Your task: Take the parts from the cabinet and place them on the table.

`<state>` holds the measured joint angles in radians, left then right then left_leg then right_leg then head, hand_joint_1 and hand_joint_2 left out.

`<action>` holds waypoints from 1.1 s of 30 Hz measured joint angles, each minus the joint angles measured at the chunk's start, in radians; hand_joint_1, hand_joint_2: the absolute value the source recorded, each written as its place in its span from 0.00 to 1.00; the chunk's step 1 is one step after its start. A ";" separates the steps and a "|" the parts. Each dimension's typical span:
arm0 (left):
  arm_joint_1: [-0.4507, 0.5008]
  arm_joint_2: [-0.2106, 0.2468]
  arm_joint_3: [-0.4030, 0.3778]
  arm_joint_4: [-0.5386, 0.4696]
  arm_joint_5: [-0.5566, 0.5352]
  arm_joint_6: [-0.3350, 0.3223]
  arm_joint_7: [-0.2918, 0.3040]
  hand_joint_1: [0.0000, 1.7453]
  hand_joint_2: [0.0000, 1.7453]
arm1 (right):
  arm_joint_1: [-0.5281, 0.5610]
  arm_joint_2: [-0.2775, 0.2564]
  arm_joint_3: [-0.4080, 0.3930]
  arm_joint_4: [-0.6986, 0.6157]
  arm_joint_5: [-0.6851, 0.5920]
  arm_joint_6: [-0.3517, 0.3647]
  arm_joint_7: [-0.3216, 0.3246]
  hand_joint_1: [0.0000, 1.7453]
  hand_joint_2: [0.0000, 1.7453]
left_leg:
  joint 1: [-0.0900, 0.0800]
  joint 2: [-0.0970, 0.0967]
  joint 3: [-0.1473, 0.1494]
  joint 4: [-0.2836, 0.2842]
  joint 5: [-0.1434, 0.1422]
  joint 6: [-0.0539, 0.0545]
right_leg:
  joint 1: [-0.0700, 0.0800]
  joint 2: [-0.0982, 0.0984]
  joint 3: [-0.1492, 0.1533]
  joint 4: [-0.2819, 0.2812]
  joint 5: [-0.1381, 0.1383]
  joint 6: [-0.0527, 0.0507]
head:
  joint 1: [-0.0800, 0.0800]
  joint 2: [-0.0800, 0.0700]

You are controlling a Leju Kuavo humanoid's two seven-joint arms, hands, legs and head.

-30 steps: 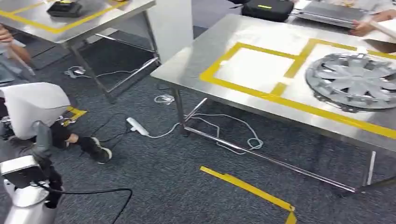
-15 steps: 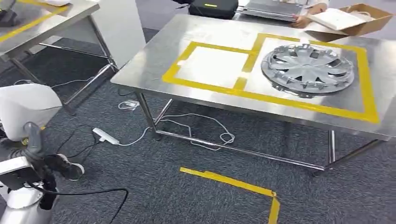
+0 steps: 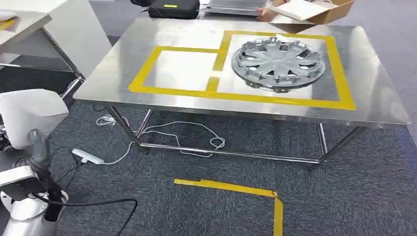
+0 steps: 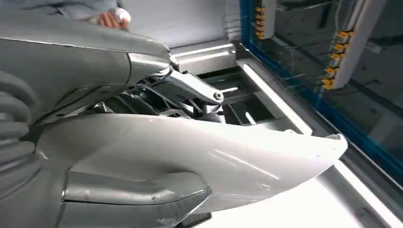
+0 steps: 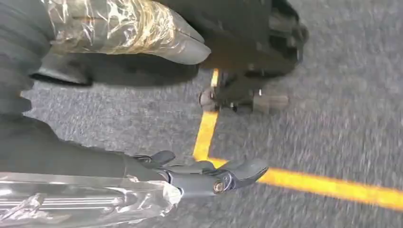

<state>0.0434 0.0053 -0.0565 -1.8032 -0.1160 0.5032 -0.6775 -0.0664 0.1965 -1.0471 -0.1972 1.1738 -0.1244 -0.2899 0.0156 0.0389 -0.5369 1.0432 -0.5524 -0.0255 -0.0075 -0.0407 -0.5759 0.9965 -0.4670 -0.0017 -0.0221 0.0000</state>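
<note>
**A:** You want to know where the part is? Your left hand grips a white curved part; in the head view it sits low at the left, above the silver arm, well apart from the table.

**B:** And how is it held?

**A:** In the left wrist view the thick grey thumb lies against one face of the part and the fingers against the other, so the part is clamped between them.

**B:** Your right hand?

**A:** The right hand hangs over grey carpet crossed by yellow tape. Its fingers are spread apart and it holds nothing.

**B:** What is on the table?

**A:** A silver hubcap lies flat in the right-hand box of the yellow tape outline. The left box beside it is bare steel. A cardboard box sits at the far edge.
</note>
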 joint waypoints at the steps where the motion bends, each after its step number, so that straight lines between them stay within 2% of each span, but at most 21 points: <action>1: 0.002 0.001 0.002 0.000 0.000 0.000 0.000 1.00 1.00 | -0.003 0.000 0.000 0.000 0.002 -0.001 0.000 0.00 1.00 | 0.001 -0.020 -0.038 0.081 -0.042 -0.001 | 0.000 0.007 0.000 0.000 -0.001 -0.004 | -0.002 0.000; 3: 0.008 0.001 0.005 0.000 0.000 0.000 -0.001 1.00 1.00 | -0.003 0.000 0.000 0.000 0.007 -0.002 0.000 0.00 1.00 | 0.001 -0.029 -0.118 0.236 -0.099 -0.003 | 0.002 0.021 0.000 0.000 -0.003 -0.007 | -0.003 0.000; 4: 0.010 0.001 0.006 0.000 0.000 0.000 -0.001 1.00 1.00 | -0.001 0.000 0.000 0.000 0.008 -0.002 0.000 0.00 1.00 | 0.001 -0.029 -0.138 0.264 -0.095 -0.003 | 0.004 0.028 0.002 0.001 -0.003 -0.008 | -0.004 0.000; 5: 0.011 0.001 0.006 0.000 0.000 0.000 -0.002 1.00 1.00 | 0.000 0.000 0.000 0.000 0.008 -0.002 0.000 0.00 1.00 | 0.001 -0.029 -0.135 0.246 -0.066 -0.001 | 0.004 0.034 0.004 0.001 -0.003 -0.008 | -0.004 0.000; 6: 0.011 0.001 0.007 0.000 0.000 0.000 -0.002 1.00 1.00 | 0.000 0.000 0.000 0.000 0.009 -0.002 0.000 0.00 1.00 | 0.001 -0.029 -0.114 0.190 -0.017 0.001 | 0.004 0.040 0.007 0.002 -0.004 -0.007 | -0.003 0.000; 8: 0.010 0.001 0.010 0.000 0.000 -0.001 -0.003 1.00 1.00 | -0.001 0.001 0.000 0.000 0.009 -0.002 -0.001 0.00 1.00 | 0.001 -0.030 -0.043 0.023 0.081 0.007 | 0.004 0.048 0.014 0.002 -0.008 -0.003 | -0.004 0.000; 10: 0.008 0.001 0.012 -0.001 -0.001 -0.001 -0.006 1.00 1.00 | -0.002 0.001 0.001 0.000 0.009 -0.002 -0.001 0.00 1.00 | -0.001 -0.031 -0.022 -0.034 0.066 0.013 | 0.013 0.055 0.005 0.011 -0.012 0.007 | -0.005 0.000; 14: 0.010 -0.003 0.013 -0.004 -0.001 -0.003 -0.008 1.00 1.00 | 0.001 0.001 0.001 0.000 0.010 -0.002 0.000 0.00 1.00 | 0.004 -0.031 -0.026 -0.039 0.076 0.033 | 0.008 0.052 -0.008 0.012 -0.016 0.028 | -0.005 0.000; 15: 0.010 -0.005 0.013 -0.006 -0.001 -0.004 -0.010 1.00 1.00 | 0.001 0.001 0.001 0.000 0.010 -0.002 0.000 0.00 1.00 | 0.004 -0.030 -0.026 -0.039 0.075 0.040 | 0.008 0.050 -0.021 0.047 -0.043 0.033 | 0.002 0.000; 18: 0.010 -0.008 0.014 -0.006 0.000 -0.005 -0.010 1.00 1.00 | 0.002 0.001 0.001 0.000 0.010 -0.002 0.000 0.00 1.00 | 0.002 -0.029 -0.029 -0.038 0.075 0.045 | 0.004 0.049 -0.132 0.288 -0.152 0.043 | 0.007 0.000; 19: 0.011 -0.009 0.014 -0.006 0.000 -0.005 -0.011 1.00 1.00 | 0.002 0.001 0.001 0.000 0.010 -0.002 0.000 0.00 1.00 | 0.001 -0.029 -0.029 -0.038 0.075 0.045 | 0.004 0.049 -0.154 0.333 -0.161 0.044 | 0.006 0.000; 20: 0.011 -0.011 0.014 -0.006 0.000 -0.005 -0.011 1.00 1.00 | 0.001 0.001 0.001 0.000 0.010 -0.002 0.000 0.00 1.00 | 0.001 -0.029 -0.028 -0.038 0.075 0.045 | 0.004 0.049 -0.152 0.326 -0.143 0.044 | 0.006 0.000; 21: 0.011 -0.013 0.014 -0.006 -0.001 -0.005 -0.011 1.00 1.00 | -0.001 0.001 0.001 0.000 0.010 -0.002 0.001 0.00 1.00 | 0.001 -0.029 -0.027 -0.037 0.075 0.044 | 0.004 0.048 -0.127 0.275 -0.106 0.042 | 0.006 0.000; 23: 0.011 -0.015 0.014 -0.006 -0.001 -0.005 -0.011 1.00 1.00 | 0.001 0.001 0.001 0.000 0.010 -0.002 0.002 0.00 1.00 | 0.001 -0.031 -0.022 -0.037 0.072 0.041 | 0.004 0.047 -0.031 0.085 -0.016 0.034 | 0.007 0.000; 24: 0.011 -0.017 0.014 -0.006 -0.001 -0.005 -0.011 1.00 1.00 | 0.000 0.001 0.001 0.000 0.010 -0.002 0.002 0.00 1.00 | -0.001 -0.031 -0.022 -0.037 0.070 0.037 | 0.006 0.043 0.000 0.020 -0.017 0.029 | 0.007 0.000; 25: 0.010 -0.017 0.014 -0.006 -0.001 -0.005 -0.011 1.00 1.00 | -0.002 0.001 0.001 0.000 0.010 -0.002 0.002 0.00 1.00 | -0.006 -0.031 -0.026 -0.032 0.068 0.031 | 0.008 0.044 0.013 0.007 -0.021 0.026 | 0.005 0.000; 28: 0.010 -0.019 0.014 -0.006 -0.002 -0.005 -0.011 1.00 1.00 | 0.005 0.001 0.000 0.000 0.010 -0.002 0.002 0.00 1.00 | -0.003 -0.030 -0.025 -0.036 0.072 0.015 | 0.012 0.046 0.008 0.012 -0.021 0.013 | 0.004 0.000; 29: 0.011 -0.020 0.013 -0.008 -0.002 -0.005 -0.011 1.00 1.00 | 0.005 0.001 0.001 0.000 0.010 -0.002 0.002 0.00 1.00 | 0.000 -0.031 -0.026 -0.031 0.064 0.008 | 0.003 0.046 0.013 0.003 -0.014 0.003 | 0.006 0.000; 30: 0.010 -0.020 0.014 -0.008 -0.002 -0.005 -0.011 1.00 1.00 | 0.003 0.001 0.001 0.000 0.010 -0.002 0.002 0.00 1.00 | -0.001 -0.032 -0.033 -0.010 0.047 0.004 | 0.003 0.045 0.015 0.001 -0.014 -0.003 | 0.000 0.000; 31: 0.007 -0.018 0.015 -0.008 -0.002 -0.004 -0.011 1.00 1.00 | 0.002 0.001 0.001 0.000 0.010 -0.001 0.002 0.00 1.00 | 0.000 -0.033 -0.057 0.044 0.013 0.001 | 0.004 0.046 0.015 0.001 -0.014 -0.007 | -0.007 0.000; 33: 0.009 -0.017 0.019 -0.008 -0.002 -0.003 -0.011 1.00 1.00 | 0.002 0.001 0.001 0.000 0.011 0.002 0.002 0.00 1.00 | 0.001 -0.033 -0.140 0.213 -0.064 -0.005 | 0.006 0.046 0.015 0.002 -0.017 -0.012 | -0.007 0.000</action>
<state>0.0525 -0.0118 -0.0374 -1.8112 -0.1175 0.4997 -0.6886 -0.0646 0.1976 -1.0464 -0.1972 1.1845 -0.1228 -0.2876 0.0167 0.0062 -0.6767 1.2564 -0.6164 -0.0306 -0.0018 0.0051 -0.5606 0.9982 -0.4838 -0.0135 -0.0294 0.0000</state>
